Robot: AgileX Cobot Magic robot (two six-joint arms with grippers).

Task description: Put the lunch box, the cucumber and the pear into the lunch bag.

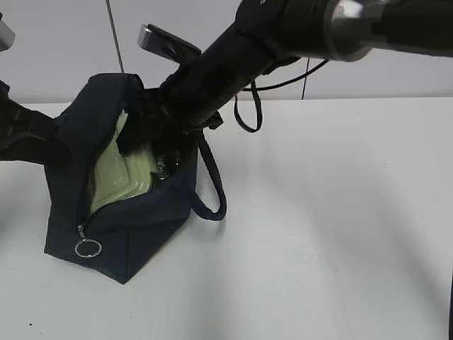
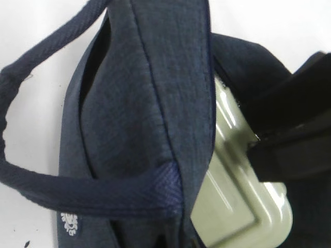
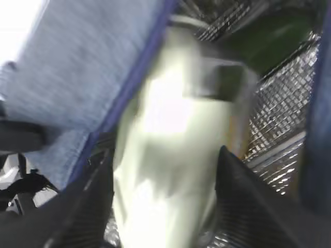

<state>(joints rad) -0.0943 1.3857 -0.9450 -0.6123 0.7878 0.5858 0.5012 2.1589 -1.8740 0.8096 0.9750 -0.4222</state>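
Note:
The navy lunch bag [image 1: 145,234] stands open at the left on the white table. The lunch box [image 1: 124,177] with its sage-green lid stands tilted inside it, and shows in the left wrist view [image 2: 232,181]. My right gripper [image 3: 165,155] is down in the bag, a finger on each side of the blurred lunch box [image 3: 170,144]. A dark-green shape, probably the cucumber [image 3: 269,44], lies against the silvery lining. The pear is not clearly visible. My left gripper [image 1: 46,145] is at the bag's left wall; the fabric [image 2: 134,103] hides its fingers.
The bag's loop handle [image 1: 212,191] hangs down its right side. The silver ring pull [image 1: 88,248] hangs at the bag's front corner. A black cable [image 1: 248,117] loops under the right arm. White table [image 1: 340,234] spreads to the right.

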